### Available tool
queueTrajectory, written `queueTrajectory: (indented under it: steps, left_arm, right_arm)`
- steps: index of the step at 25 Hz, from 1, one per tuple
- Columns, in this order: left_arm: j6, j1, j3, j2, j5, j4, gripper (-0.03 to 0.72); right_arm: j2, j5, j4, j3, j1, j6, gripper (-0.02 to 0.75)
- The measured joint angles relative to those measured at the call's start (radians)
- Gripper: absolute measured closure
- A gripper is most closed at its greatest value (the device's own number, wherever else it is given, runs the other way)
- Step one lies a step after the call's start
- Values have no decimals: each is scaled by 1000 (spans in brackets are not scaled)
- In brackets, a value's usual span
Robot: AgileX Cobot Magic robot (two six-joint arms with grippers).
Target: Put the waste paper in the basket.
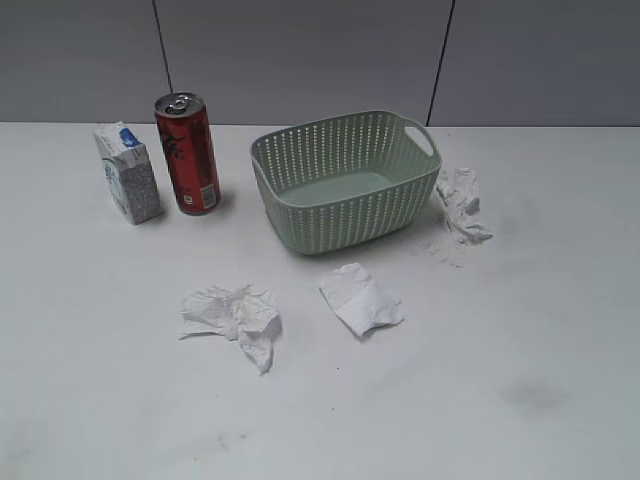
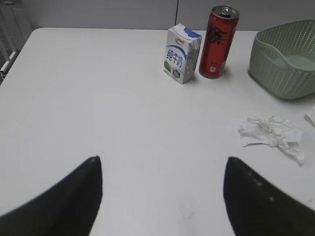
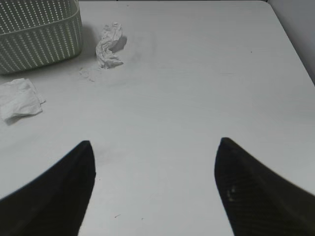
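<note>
The sage-green basket (image 1: pixel 300 200) stands at the table's middle back and holds nothing; it also shows in the left wrist view (image 2: pixel 283 73) and the right wrist view (image 3: pixel 44 34). Three pieces of waste paper lie on the table: a crumpled one at front left (image 1: pixel 235 318) (image 2: pixel 273 132), a flatter folded one (image 1: pixel 360 300) (image 3: pixel 18 100) in front of the basket, and a crumpled one (image 1: pixel 462 205) (image 3: pixel 109 45) by the basket's right side. My left gripper (image 2: pixel 162 160) is open and empty, well short of the paper. My right gripper (image 3: pixel 153 142) is open and empty. Neither gripper shows in the exterior view.
A tall red drink can (image 1: pixel 188 152) (image 2: pixel 217 42) and a small white-and-grey carton with a blue mark (image 1: pixel 127 172) (image 2: pixel 181 54) stand at the back left. The white table's right edge (image 3: pixel 290 44) shows in the right wrist view.
</note>
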Motion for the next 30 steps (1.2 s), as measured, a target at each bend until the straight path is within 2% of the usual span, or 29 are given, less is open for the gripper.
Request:
queueTrajectory:
  steps: [20, 30]
  left_arm:
    - [0, 0, 0, 0, 0, 0, 101]
    - [0, 0, 0, 0, 0, 0, 97]
  right_arm:
    - [2, 0, 0, 0, 0, 0, 168]
    - [319, -9, 16, -10, 0, -21, 168]
